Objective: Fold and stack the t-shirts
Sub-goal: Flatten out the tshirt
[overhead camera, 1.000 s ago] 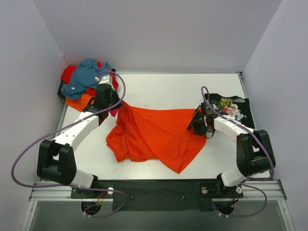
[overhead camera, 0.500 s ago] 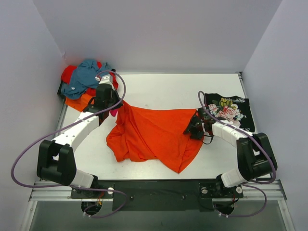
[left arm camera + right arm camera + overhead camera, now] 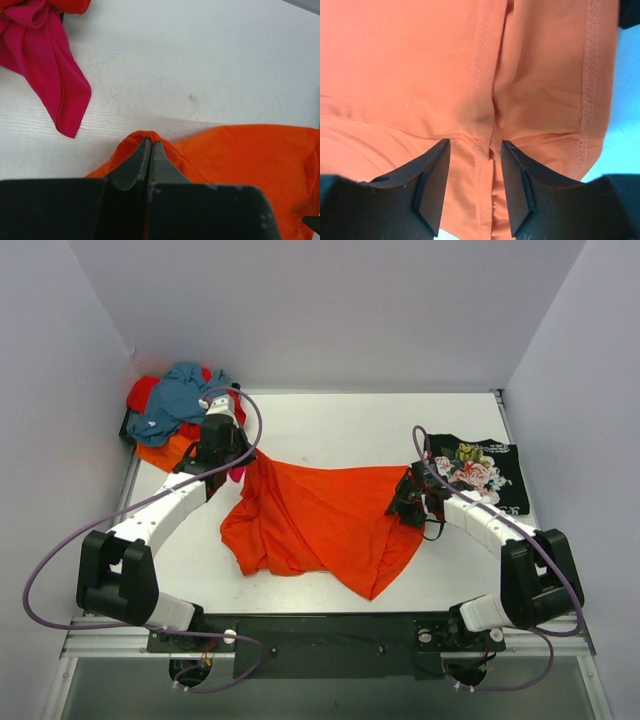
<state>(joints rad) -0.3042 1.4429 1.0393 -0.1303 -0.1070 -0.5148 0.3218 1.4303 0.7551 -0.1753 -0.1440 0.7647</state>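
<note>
- Orange t-shirt (image 3: 320, 515) is what both arms are working on: the left jaws are pressed together on a small peak of its cloth, at the shirt's upper left corner.
- In the right wrist view we see the right jaws standing apart, one on either side of a stitched seam ridge near the shirt's right edge. They clamp nothing yet.
- Outward from there, the shirt lies rumpled across the middle of the surface (image 3: 350, 425). Its upper edge runs fairly straight between the two arms, and its lower part is bunched at lower left and tapers to a point at bottom centre.
- Just beside the left jaws, the tail of a magenta shirt (image 3: 50, 70) trails out of the pile of shirts (image 3: 175, 405) in the upper left of the top view.
- A black floral shirt (image 3: 480, 465) lies flat at the right, just behind the right arm.
- We judge the left pinch to be thin, so a firm pull across the surface could drag the cloth out of it.
- If the right jaws close on the seam ridge alone, they may take only one layer, or an extra fold. The shirt would then twist instead of spreading flat.
- Any move towards the upper left could catch the magenta tail and pull it out of the pile.
- The right arm works close to the black floral shirt and could ruffle it.
</note>
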